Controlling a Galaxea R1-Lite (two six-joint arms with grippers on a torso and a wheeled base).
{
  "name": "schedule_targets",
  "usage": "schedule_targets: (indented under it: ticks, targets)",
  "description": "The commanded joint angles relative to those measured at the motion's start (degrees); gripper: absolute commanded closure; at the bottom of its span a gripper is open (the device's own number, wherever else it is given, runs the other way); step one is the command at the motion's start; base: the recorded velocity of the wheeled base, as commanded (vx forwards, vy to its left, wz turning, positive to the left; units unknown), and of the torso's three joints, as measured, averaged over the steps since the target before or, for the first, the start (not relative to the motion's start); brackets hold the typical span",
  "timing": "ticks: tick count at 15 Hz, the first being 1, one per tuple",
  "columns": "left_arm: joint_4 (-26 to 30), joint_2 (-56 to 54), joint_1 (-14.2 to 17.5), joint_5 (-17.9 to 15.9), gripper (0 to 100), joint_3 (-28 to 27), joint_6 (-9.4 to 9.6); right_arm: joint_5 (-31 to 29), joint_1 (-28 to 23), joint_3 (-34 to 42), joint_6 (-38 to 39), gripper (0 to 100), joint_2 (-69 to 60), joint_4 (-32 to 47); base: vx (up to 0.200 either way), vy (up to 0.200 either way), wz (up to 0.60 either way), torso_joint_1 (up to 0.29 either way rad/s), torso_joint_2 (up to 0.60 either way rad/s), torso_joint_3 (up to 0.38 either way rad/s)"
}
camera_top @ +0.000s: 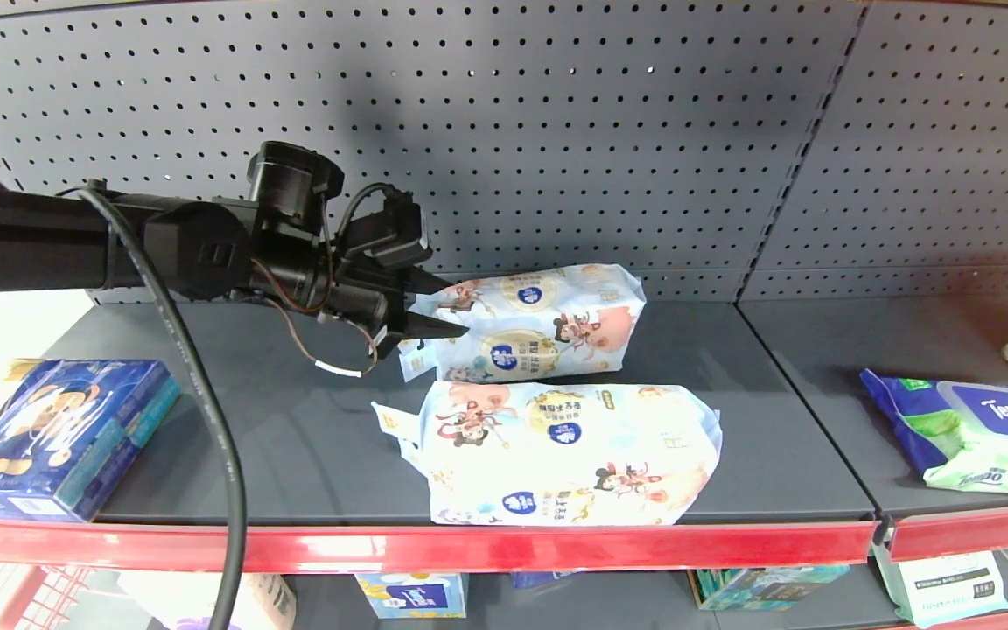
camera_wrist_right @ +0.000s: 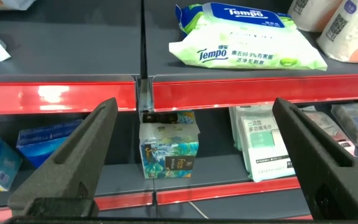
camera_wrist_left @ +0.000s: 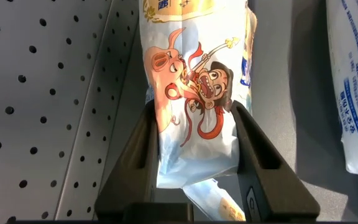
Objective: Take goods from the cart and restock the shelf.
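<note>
Head view puts the left end effector [camera_top: 451, 308] at centre left of the frame, its 2 fingers closed on the left end of the rear pack [camera_top: 548, 315]. That pack lies on its side on the shelf [camera_top: 294, 437], close to the pegboard back wall [camera_top: 556, 131]. A matching front pack [camera_top: 565, 455] lies just ahead of it at centre frame, near the red rail [camera_top: 469, 547], with nothing holding it. So 2 packs are on the shelf, and the placing of the rear one looks nearly done. Letting go, drawing the arm out and fetching more goods appear to remain. Left wrist view adds what the head view hides behind the wrist: both fingers [camera_wrist_left: 253, 149] lie against the sides of the pack's crimped end, which is squeezed narrow between them. Right wrist view shows the right end effector [camera_wrist_right: 194, 106] wide open and holding nothing. It faces the red rail, with a small patterned box [camera_wrist_right: 168, 149] on the lower shelf beyond and a green wipes pack [camera_wrist_right: 247, 46] on the level above.
</note>
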Motion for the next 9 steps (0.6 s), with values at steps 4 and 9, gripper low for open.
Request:
schedule_targets:
  ticks: [4, 9]
  targets:
    - [0.01, 0.04, -0.29, -0.19, 100, -0.07, 0.02, -0.01, 0.0, 0.32, -0.19, 0, 0.07, -0.03, 0.0, 0.0, 0.0, 0.0, 0.0, 0.0]
    - [-1.66, 0.21, -0.29, -1.33, 0, 0.2, 0.81, -0.01, 0.0, 0.41, -0.19, 0, 0.07, -0.12, 0.0, 0.0, 0.0, 0.0, 0.0, 0.0]
